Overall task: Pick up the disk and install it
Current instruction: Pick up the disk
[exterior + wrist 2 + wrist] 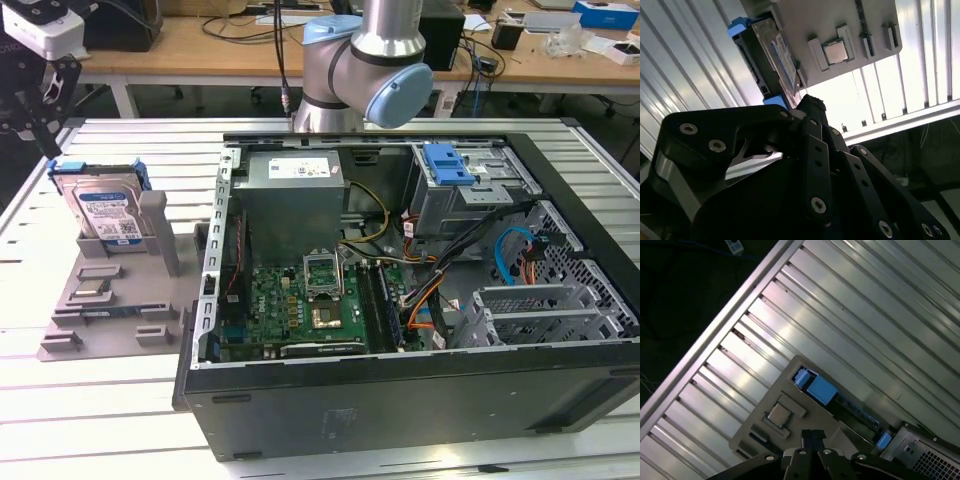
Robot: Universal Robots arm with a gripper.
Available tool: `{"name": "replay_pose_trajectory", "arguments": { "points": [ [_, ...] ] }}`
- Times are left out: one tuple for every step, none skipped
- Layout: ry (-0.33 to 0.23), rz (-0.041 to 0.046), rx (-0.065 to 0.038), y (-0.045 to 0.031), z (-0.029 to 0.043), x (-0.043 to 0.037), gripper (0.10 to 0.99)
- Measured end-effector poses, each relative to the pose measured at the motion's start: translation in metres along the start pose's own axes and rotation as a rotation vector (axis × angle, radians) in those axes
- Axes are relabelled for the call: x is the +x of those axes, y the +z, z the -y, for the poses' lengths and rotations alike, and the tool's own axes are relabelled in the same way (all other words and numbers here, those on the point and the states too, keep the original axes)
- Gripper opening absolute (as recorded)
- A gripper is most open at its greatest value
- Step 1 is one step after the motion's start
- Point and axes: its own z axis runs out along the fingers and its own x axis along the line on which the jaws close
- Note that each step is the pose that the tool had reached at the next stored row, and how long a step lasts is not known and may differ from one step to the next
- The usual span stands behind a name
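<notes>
On the desk (120, 420), an open computer case (400, 405) occupies the middle; a grey holder (110, 300) near the edge at the exterior view's left carries the disk (105, 212) upright. Nothing appears in hand: the end effector (810, 107) hangs above, apart from the disk, whether spread or pressed together cannot be told. Grasping calls for clearing the grey post (160, 230) beside it.
</notes>
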Motion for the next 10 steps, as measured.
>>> {"name": "replay_pose_trajectory", "arguments": {
  "points": [
    [-0.018, -0.0003, 0.0, 0.0, 0.0, 0.0, 0.102],
    [-0.036, -0.0006, -0.001, 0.0, 0.0, 0.0, 0.102],
    [-0.051, -0.0009, -0.001, 0.0, 0.0, 0.0, 0.102],
    [-0.078, -0.0013, -0.002, 0.0001, 0.0, 0.0, 0.102],
    [-0.092, -0.0016, -0.002, 0.0001, 0.0, 0.0, 0.102],
    [-0.109, -0.0019, -0.003, 0.0001, 0.0, 0.0, 0.102],
    [-0.129, -0.0023, -0.003, 0.0001, 0.0, 0.0, 0.102],
    [-0.145, -0.0025, -0.004, 0.0001, 0.0, 0.0, 0.102],
    [-0.188, -0.0033, -0.005, 0.0001, 0.0, 0.0, 0.102],
    [-0.219, -0.0038, -0.006, 0.0001, 0.0, 0.0, 0.102]
  ]
}}
